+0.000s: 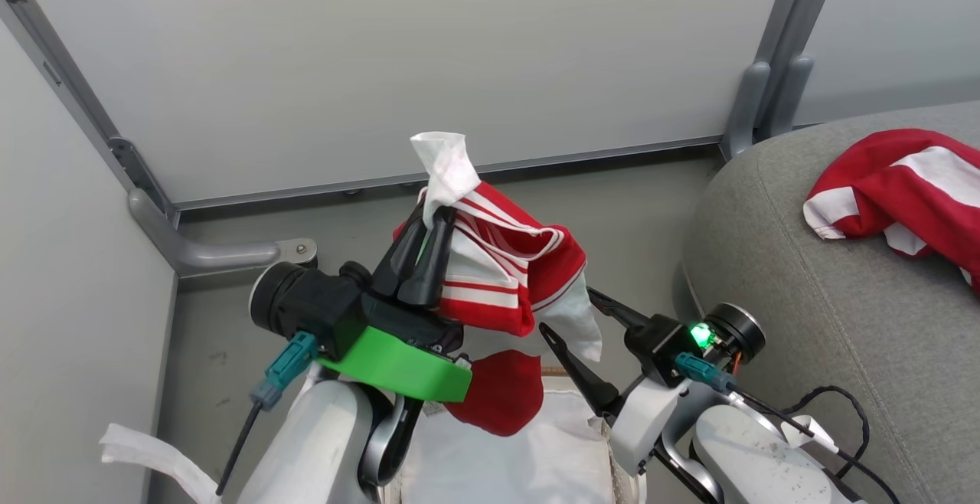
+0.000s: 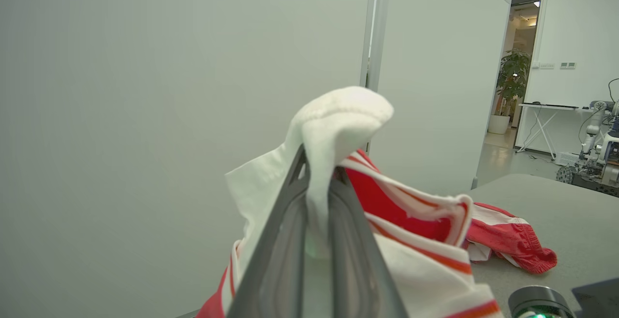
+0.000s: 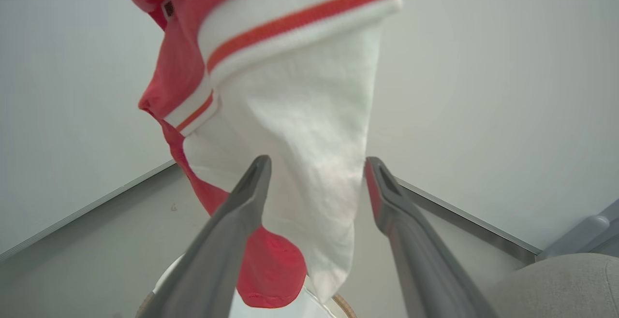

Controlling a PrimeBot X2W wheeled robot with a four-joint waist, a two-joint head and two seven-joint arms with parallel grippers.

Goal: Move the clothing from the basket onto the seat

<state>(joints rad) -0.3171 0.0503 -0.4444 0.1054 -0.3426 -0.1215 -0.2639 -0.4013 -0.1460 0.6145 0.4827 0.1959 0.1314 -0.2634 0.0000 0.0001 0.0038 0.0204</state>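
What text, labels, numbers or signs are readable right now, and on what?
Nothing readable.
Small dark tag on the held garment: too small to read.
Wall plates, far off in left wrist view: blurred.
Second garment on the seat: no lettering visible.

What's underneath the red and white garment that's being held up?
The basket, with its white liner, sits below the garment. The hanging red cloth and the arms cover part of its inside, so whether more clothing remains cannot be seen.
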